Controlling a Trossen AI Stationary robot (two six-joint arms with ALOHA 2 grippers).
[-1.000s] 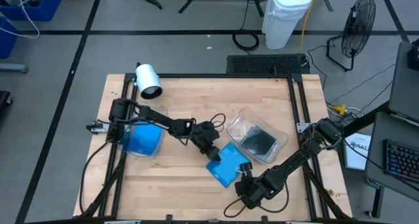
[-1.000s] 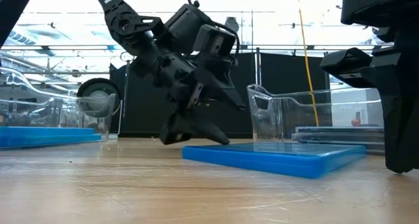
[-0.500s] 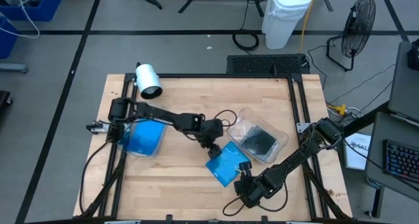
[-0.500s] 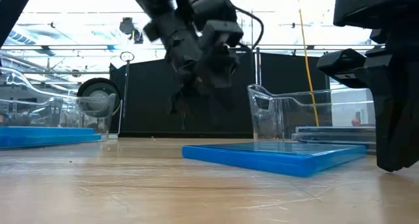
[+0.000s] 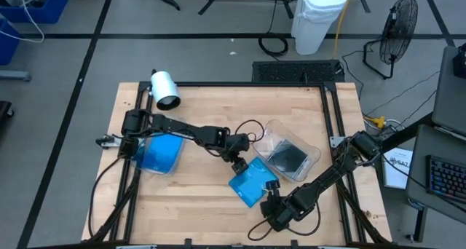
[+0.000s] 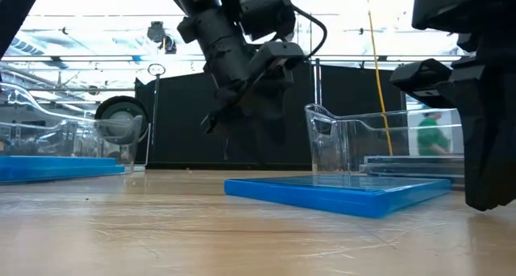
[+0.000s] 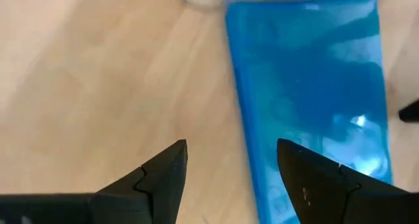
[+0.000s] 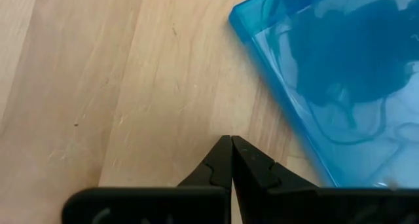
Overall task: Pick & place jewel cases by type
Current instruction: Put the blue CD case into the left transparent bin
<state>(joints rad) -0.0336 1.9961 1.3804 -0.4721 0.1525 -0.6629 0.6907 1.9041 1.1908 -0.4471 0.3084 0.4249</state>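
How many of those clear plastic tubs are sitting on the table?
2. One clear tub sits right of centre, holding a dark case. The other tub, at the table's left edge under the left arm, holds blue cases; how many is unclear.

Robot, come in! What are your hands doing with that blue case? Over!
Left gripper open, above blue case edge. Right gripper shut, empty, beside it. Case flat on table.

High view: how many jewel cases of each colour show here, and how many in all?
Blue jewel cases: 2, the central blue case and the left-side blue case
Dark jewel cases: 1, the dark case
Total: 3; any stacked beneath are hidden.
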